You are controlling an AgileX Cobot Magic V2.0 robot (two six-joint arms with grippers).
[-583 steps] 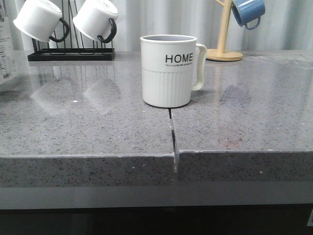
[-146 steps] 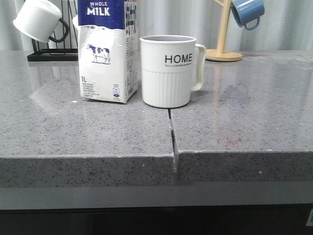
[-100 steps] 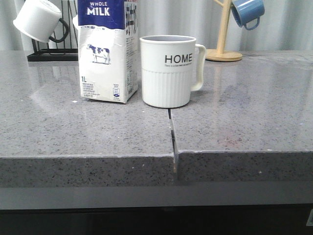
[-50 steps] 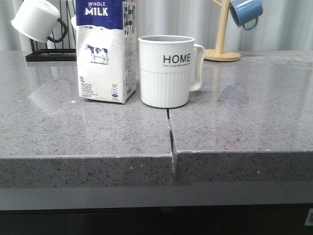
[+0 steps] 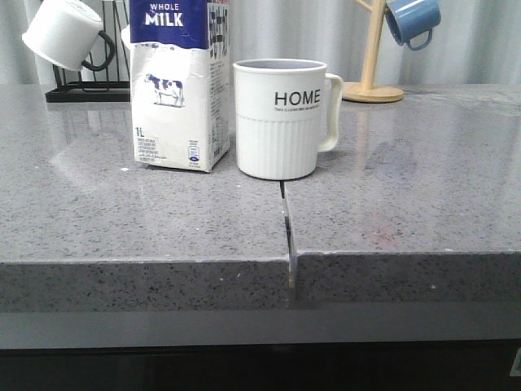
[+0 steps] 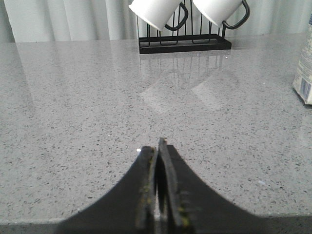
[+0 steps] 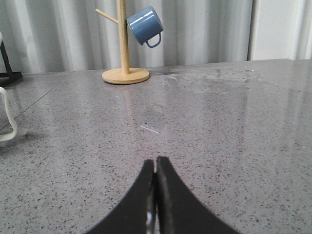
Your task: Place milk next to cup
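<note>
The milk carton (image 5: pixel 179 85), white with a dark blue top and a cow picture, stands upright on the grey counter (image 5: pixel 391 212) just left of the white "HOME" cup (image 5: pixel 281 118), a narrow gap between them. The cup's handle points right. A corner of the carton shows in the left wrist view (image 6: pixel 304 80), and the cup's handle shows in the right wrist view (image 7: pixel 7 119). My left gripper (image 6: pixel 156 145) is shut and empty, low over the counter, apart from the carton. My right gripper (image 7: pixel 155 163) is shut and empty over bare counter. Neither gripper shows in the front view.
A black rack (image 5: pixel 85 90) with white, black-handled mugs (image 5: pixel 61 32) stands at the back left, also in the left wrist view (image 6: pixel 183 44). A wooden mug tree (image 5: pixel 373 57) with a blue mug (image 5: pixel 413 20) stands at the back right. A seam (image 5: pixel 287 228) splits the counter.
The carton now stands beside the cup where 5.8 s ago there was none. Over the last 1.5 s the carton and the cup hold still, apart from a brief camera shake.
</note>
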